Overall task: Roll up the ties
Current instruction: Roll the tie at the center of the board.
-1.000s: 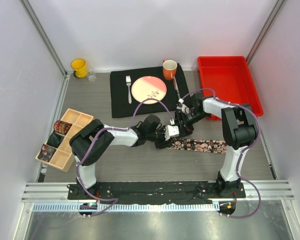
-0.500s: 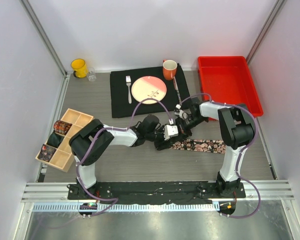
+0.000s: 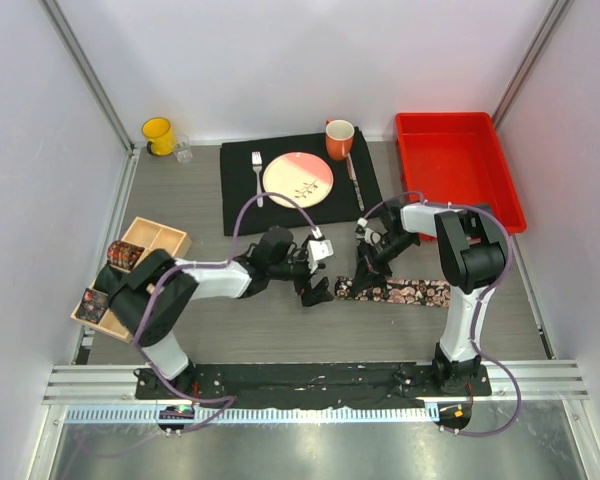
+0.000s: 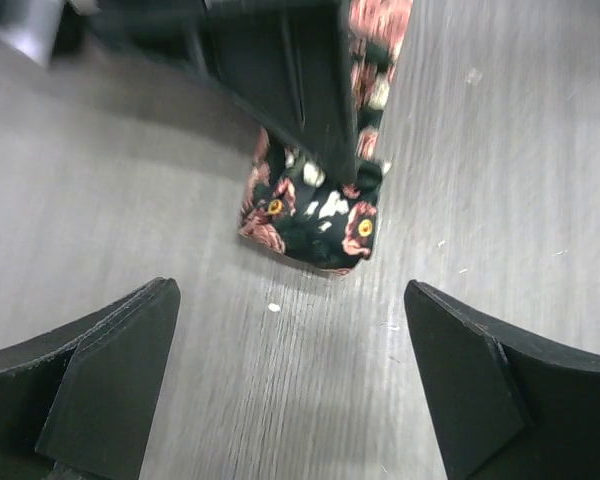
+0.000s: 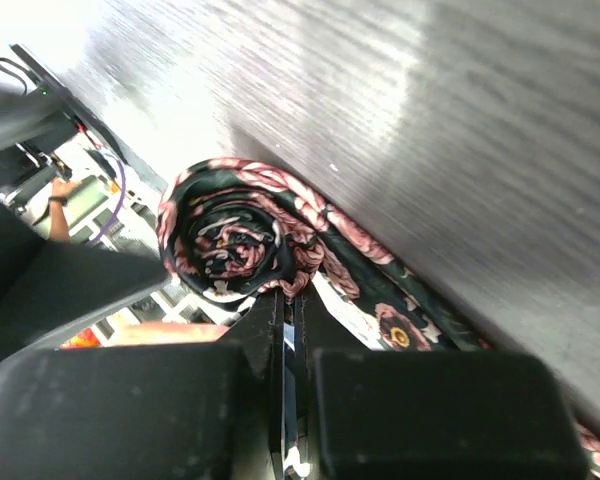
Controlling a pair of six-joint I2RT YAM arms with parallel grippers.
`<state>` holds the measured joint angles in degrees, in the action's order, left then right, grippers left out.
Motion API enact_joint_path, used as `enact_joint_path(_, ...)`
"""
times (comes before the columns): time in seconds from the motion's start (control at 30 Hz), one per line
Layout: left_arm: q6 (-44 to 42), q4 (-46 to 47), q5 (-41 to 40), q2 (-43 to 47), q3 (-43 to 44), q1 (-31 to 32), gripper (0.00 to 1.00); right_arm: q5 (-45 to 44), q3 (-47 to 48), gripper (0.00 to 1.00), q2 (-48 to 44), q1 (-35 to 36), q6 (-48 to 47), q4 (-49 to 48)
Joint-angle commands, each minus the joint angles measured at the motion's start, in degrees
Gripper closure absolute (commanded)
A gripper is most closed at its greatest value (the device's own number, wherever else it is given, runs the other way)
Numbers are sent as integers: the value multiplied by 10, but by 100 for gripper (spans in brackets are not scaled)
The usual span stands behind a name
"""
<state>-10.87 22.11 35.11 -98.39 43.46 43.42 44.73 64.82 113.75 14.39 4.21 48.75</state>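
Grey wood-grain table (image 3: 280, 330), white walls (image 3: 280, 60).
Top view: floral tie (image 3: 405, 292), a flat strip at 4 o'clock from centre, rolled end pointing to 9 o'clock. Left gripper (image 3: 314, 290) just beside that end; right gripper (image 3: 365, 268) on it.
Left wrist view: fingers (image 4: 100, 380) spread wide, released; coil (image 4: 315, 225) at 12 o'clock, untouched by them.
Right wrist view: jaws clenched on the tie's fabric at the coil's 5 o'clock edge.
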Motion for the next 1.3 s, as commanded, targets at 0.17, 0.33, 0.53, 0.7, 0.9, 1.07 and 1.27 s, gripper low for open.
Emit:
enact_joint_path(0.17, -62, -66, 27, 147, -25, -20, 0, -163, 37, 99, 95, 22, -88, -20)
enact_joint_path(0.33, -86, -13, 85, 85, -18, -18, 1, -153, 58, 99, 114, 32, -86, -10)
enact_joint_path(0.53, -100, -10, 76, -28, 58, -4, 7, -145, 72, 99, 124, 31, -89, 5)
enact_joint_path(0.7, -104, -9, 55, -70, 101, 12, 11, -129, 73, 99, 119, 32, -90, 6)
enact_joint_path(0.9, -124, -11, 36, -94, 105, 37, 12, -117, 75, 99, 117, 32, -86, 6)
enact_joint_path(1.07, -129, -31, 29, -106, 109, 47, 12, -119, 75, 99, 116, 31, -81, 5)
enact_joint_path(1.27, -108, -10, 7, -101, 94, 53, 35, -114, 76, 99, 114, 31, -76, 5)
